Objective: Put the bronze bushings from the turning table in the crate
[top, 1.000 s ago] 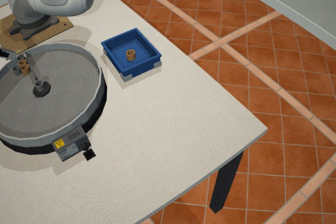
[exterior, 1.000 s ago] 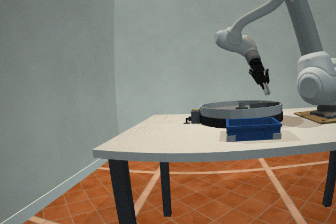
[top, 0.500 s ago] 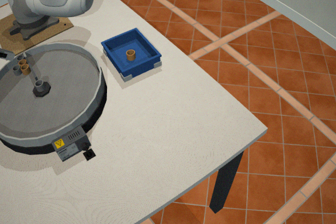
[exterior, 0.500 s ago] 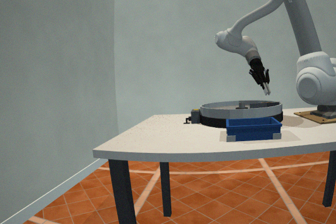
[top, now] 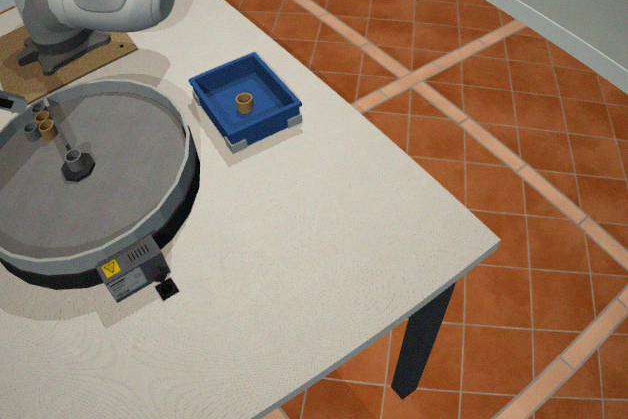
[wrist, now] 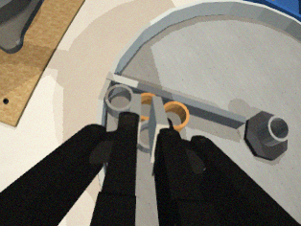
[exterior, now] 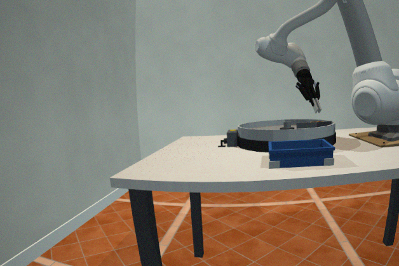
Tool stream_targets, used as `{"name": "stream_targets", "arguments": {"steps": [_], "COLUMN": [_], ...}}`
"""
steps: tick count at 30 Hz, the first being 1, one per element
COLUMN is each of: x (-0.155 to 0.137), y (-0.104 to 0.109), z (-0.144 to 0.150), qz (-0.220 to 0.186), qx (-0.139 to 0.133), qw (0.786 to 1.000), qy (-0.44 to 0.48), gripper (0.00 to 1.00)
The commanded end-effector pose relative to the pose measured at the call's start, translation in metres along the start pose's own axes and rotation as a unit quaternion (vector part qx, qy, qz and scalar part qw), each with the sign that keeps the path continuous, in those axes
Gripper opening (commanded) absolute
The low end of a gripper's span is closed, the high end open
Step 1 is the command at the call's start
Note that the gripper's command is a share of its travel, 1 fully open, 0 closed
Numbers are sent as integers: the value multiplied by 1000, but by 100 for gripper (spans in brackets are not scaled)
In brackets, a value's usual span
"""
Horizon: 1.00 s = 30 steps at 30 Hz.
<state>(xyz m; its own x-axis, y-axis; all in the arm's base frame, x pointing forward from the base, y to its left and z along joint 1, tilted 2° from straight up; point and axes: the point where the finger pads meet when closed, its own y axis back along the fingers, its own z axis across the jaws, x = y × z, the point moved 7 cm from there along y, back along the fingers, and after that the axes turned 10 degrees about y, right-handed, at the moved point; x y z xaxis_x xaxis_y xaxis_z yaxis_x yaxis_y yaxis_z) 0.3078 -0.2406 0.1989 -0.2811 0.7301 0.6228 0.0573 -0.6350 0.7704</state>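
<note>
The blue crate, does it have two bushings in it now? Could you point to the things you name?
No, inside the blue crate [top: 278,119] [exterior: 301,157] the top view shows just one bronze bushing [top: 244,103].

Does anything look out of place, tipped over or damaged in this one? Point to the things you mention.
Nothing stands out. The bronze bushing [top: 244,103] stands upright inside the blue crate [top: 276,122] [exterior: 300,156]. The bushings clustered on the turning table [top: 121,190] [exterior: 283,134] [wrist: 216,53] look upright too, and I see no spill or visible damage.
</note>
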Motion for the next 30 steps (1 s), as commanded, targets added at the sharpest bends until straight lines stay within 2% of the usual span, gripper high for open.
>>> {"name": "stream_targets", "arguments": {"steps": [1, 16, 22, 30], "x": [0, 0, -13, -14], "y": [0, 0, -16, -17], "z": [0, 0, -2, -2], "qz": [0, 0, 0, 0], "qx": [0, 0, 0, 0], "qw": [1000, 1000, 1000, 1000], "qy": [0, 0, 0, 0], "gripper": [6, 6, 6, 6]}}
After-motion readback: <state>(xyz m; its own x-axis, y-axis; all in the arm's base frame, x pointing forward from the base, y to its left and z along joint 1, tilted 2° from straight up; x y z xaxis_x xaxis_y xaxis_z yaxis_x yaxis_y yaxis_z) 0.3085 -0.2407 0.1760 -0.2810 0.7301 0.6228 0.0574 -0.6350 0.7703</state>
